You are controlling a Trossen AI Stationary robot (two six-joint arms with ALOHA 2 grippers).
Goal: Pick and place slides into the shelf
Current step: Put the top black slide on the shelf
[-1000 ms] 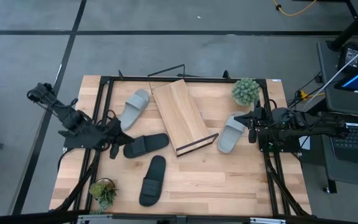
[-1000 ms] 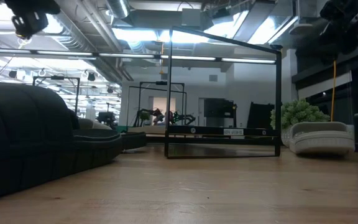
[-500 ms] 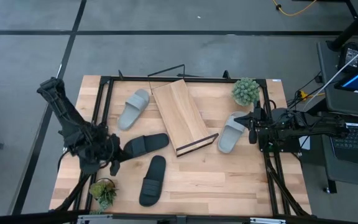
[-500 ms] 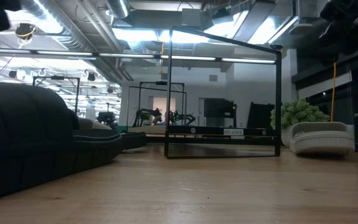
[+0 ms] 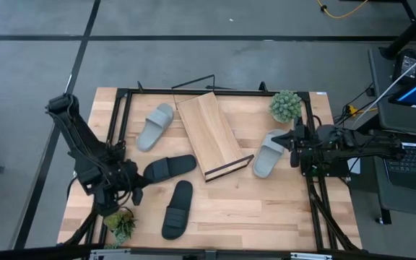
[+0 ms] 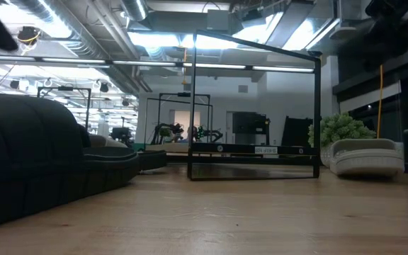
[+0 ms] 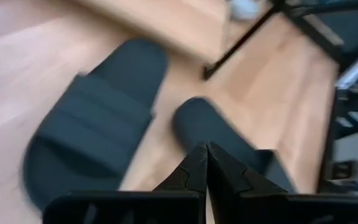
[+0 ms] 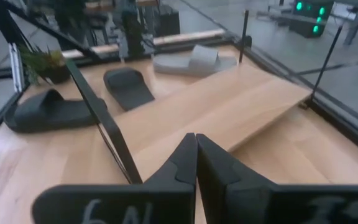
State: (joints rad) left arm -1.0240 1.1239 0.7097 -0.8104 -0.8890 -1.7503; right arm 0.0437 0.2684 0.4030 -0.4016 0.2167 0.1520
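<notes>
Two black slides lie sole-down on the table, one [image 5: 170, 167] beside the shelf's front edge, the other [image 5: 178, 209] nearer the near edge. One grey slide [image 5: 155, 126] lies left of the shelf, another [image 5: 269, 153] right of it. The shelf [image 5: 209, 135], a slanted light-wood board with a dark front edge, stands mid-table on its wire frame. My left gripper [image 5: 136, 193] is shut and hovers left of the two black slides [image 7: 95, 124] [image 7: 229, 137]. My right gripper [image 5: 293, 149] is shut and waits beside the right grey slide, touching nothing.
One green potted plant [image 5: 285, 106] stands at the far right by the right arm, another [image 5: 121, 222] at the near left just below the left gripper. A black frame [image 5: 121, 94] runs along the table edges. Bare wood lies near the right near corner [image 5: 266, 209].
The left arm has swung from the table's left edge toward the near edge, turning as it went. Its shut gripper has moved from beside the upper black slide to a spot left of the lower one, above the near-left plant. The slides have not moved.
</notes>
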